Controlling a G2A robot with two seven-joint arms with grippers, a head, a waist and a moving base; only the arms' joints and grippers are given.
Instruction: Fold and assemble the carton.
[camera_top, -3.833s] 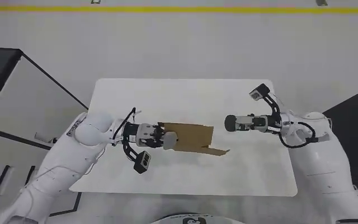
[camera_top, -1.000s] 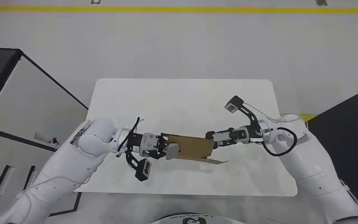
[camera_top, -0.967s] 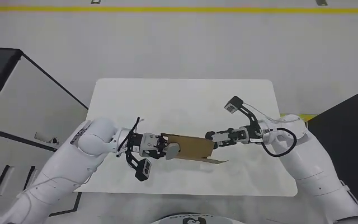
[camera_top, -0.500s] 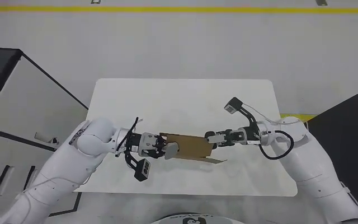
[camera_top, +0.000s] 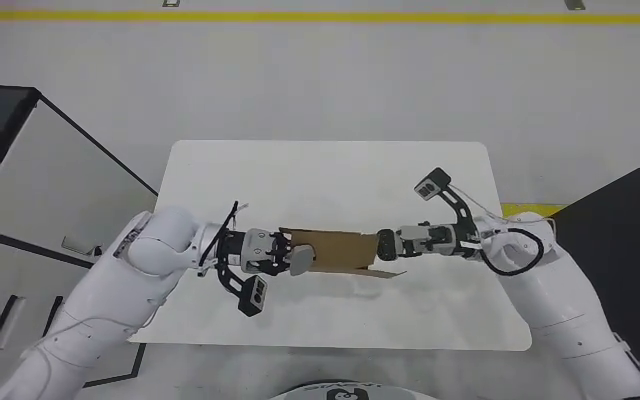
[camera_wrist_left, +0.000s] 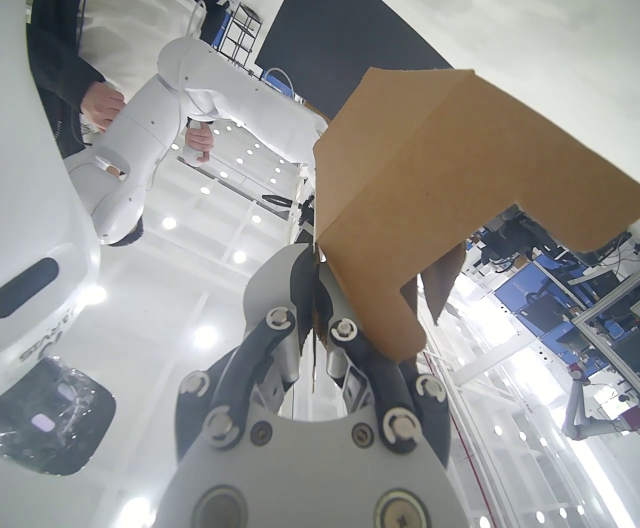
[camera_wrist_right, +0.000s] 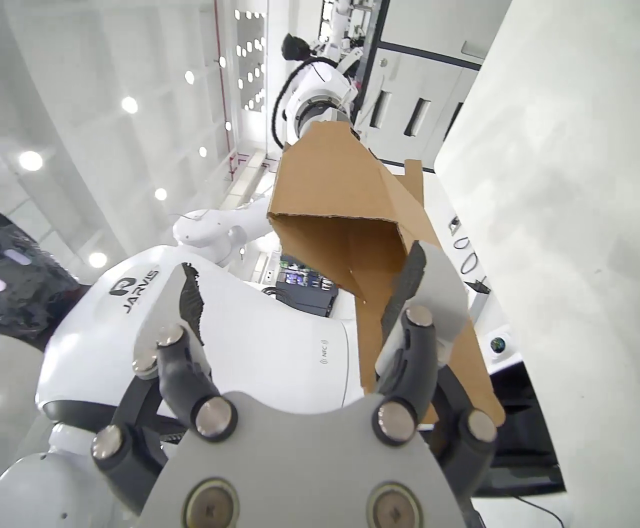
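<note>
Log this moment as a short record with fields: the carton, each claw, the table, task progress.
carton: brown cardboard carton, partly opened into a tube, end flaps not folded in
left claw: left claw shut on one end of the carton
right claw: right claw open at the opposite end, one finger against the cardboard
table: white rounded table, under the carton
progress: carton not yet assembled

Matt brown cardboard carton (camera_top: 340, 250) (corrugated edges), smooth white table (camera_top: 330, 180).
</note>
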